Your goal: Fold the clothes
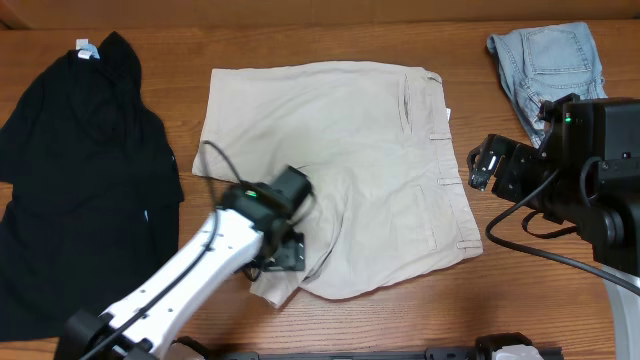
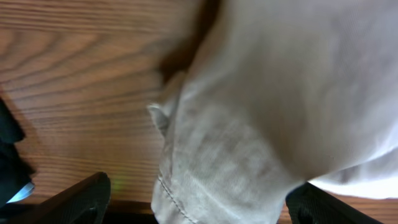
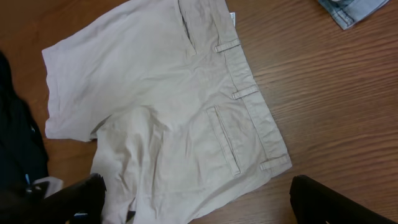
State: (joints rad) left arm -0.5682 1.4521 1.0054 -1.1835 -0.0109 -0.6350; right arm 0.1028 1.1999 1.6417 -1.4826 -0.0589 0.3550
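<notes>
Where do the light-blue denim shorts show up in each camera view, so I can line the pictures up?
Overhead: the denim shorts lie in the top right corner.
Left wrist: not in view.
Right wrist: only a sliver at the top right edge.
Shared landmark: the beige shorts appear in all three. In the overhead and right wrist views, their belt-looped waistband is on the side toward the denim.

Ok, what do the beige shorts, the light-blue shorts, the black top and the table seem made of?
Beige shorts: matte woven cotton-like twill; fine ribbing shows in the left wrist view. Light-blue shorts: likely denim, faded wash, stitched seams. Black top: soft matte cloth, limp folds; weave too dark to tell. Table: wood or wood-look laminate, grain visible.
</notes>
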